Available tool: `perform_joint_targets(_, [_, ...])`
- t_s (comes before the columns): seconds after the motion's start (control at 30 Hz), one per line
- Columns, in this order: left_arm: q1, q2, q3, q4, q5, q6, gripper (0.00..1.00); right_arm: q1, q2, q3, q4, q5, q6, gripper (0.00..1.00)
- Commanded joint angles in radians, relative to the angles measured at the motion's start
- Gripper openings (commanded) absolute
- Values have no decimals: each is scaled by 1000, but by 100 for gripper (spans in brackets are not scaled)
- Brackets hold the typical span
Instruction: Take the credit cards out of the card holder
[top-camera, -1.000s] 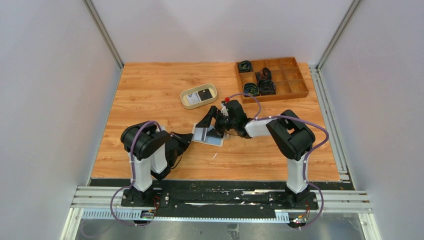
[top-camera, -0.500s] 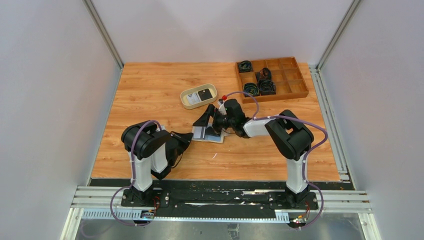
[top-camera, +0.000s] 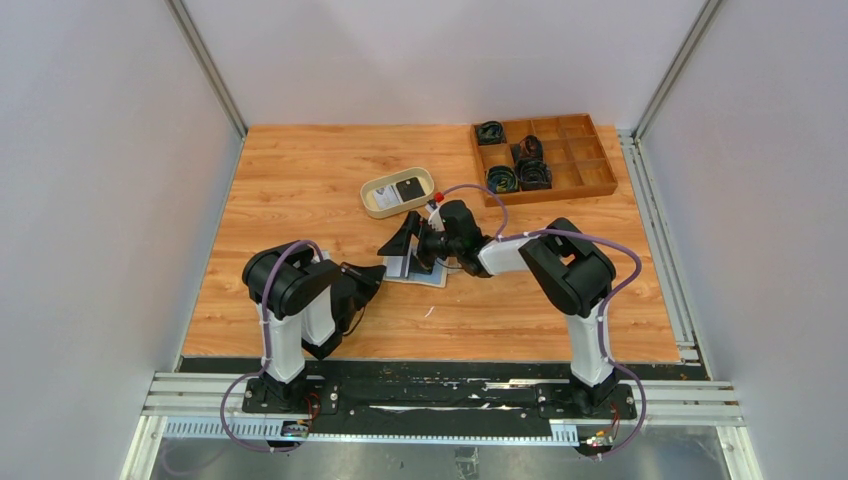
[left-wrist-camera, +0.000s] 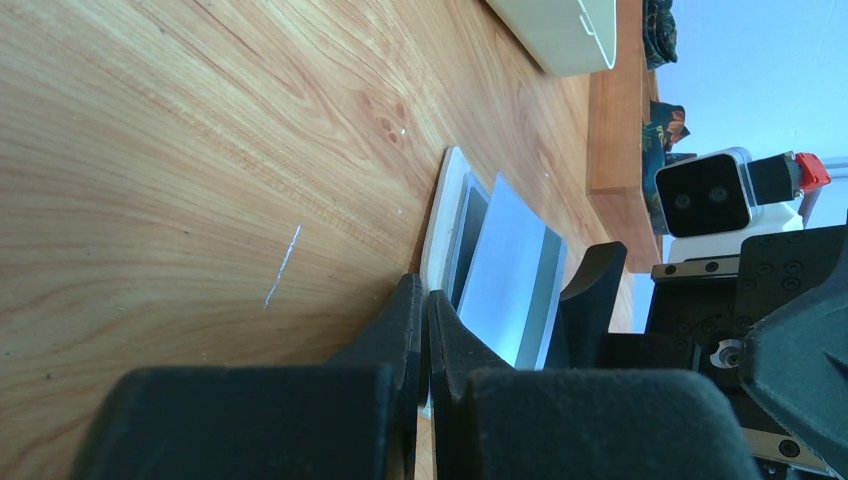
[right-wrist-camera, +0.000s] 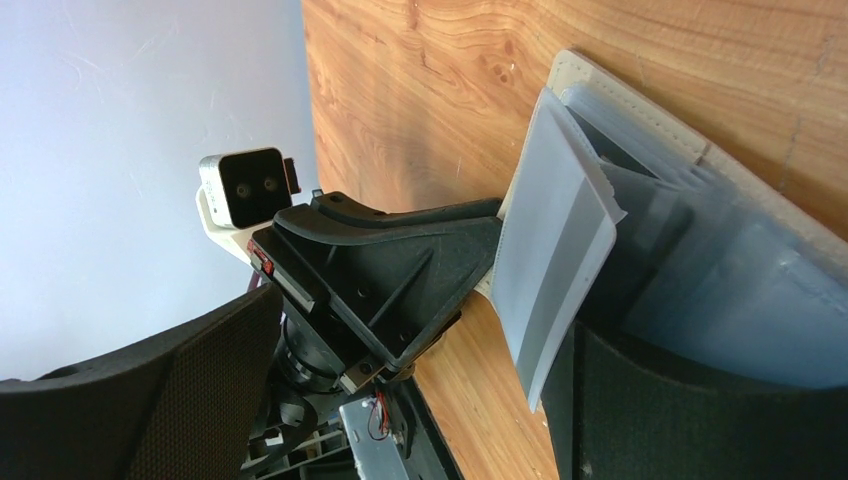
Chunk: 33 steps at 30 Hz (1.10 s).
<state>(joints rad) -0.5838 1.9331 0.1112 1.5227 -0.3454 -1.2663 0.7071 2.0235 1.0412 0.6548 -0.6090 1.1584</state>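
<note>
The card holder (top-camera: 418, 270) lies open on the table, cream outside and pale blue-grey inside, with clear sleeves fanned up (right-wrist-camera: 560, 250). My left gripper (top-camera: 377, 272) is shut on its near-left edge; the left wrist view shows the jaws (left-wrist-camera: 425, 288) pinched together at the cream rim (left-wrist-camera: 440, 210). My right gripper (top-camera: 408, 240) is open over the holder, with one finger down among the sleeves (right-wrist-camera: 690, 420) and the other raised clear (right-wrist-camera: 150, 400). A dark card (left-wrist-camera: 468, 238) shows inside a sleeve. One black card (top-camera: 408, 188) and one white card (top-camera: 384, 199) lie in the oval tray.
The oval beige tray (top-camera: 398, 177) stands just behind the holder. A brown wooden compartment box (top-camera: 575, 170) with several dark coiled items sits at the back right. Bare wood lies left and in front of the holder.
My right gripper has slid left across the open holder, and the holder has shifted slightly left with it. The left arm has stayed put.
</note>
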Motion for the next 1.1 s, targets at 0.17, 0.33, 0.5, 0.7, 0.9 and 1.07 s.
perform_joint_targets(0.17, [-1,19,-12,21,0,43,0,8,-26,6,-32,-21,-37,91])
perform_joint_targets(0.33, [0,26,-10,21,-2,44,0,-23,-42,-16,-27,-37,-37,89])
perform_joint_targets(0.5, [-1,27,-12,21,-9,44,0,-35,-69,-22,-62,-46,-58,89])
perform_joint_targets(0.7, [0,28,-16,21,-17,44,0,-46,-83,-50,-53,-53,-62,88])
perform_joint_targets(0.9, [0,28,-14,21,-15,47,0,-60,-100,-88,-45,-57,-63,87])
perform_joint_targets(1.07, [0,29,-14,21,-13,48,0,-79,-117,-122,-48,-58,-74,86])
